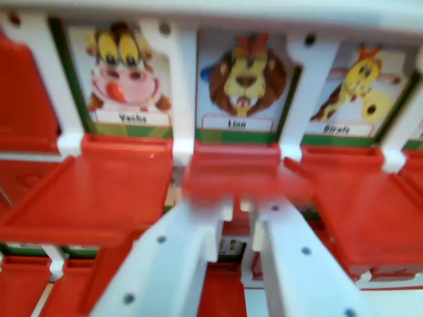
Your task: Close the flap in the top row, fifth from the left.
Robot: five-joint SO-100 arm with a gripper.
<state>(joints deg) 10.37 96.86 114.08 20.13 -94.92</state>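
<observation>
Currently, status:
Flap [231, 168]: lying open beneath the Lion card [243, 82], centre of the wrist view.
Jaws: gripper [236, 208] standing slightly parted, holding nothing, tips meeting the flap's front edge.
Handling: appearing light, stiff, hinged plastic; pushing under the front edge is advisable.

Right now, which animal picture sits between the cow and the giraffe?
The lion picture, labelled Lion, sits between the cow picture and the giraffe picture, seen in the wrist view.

Three animal picture cards show in the top row: a cow labelled Vache [121, 72], a lion labelled Lion [244, 79], a giraffe labelled Girafe [353, 86]. Three red flaps lie open beneath them: one [92, 191], two [234, 172], three [360, 205]
</observation>
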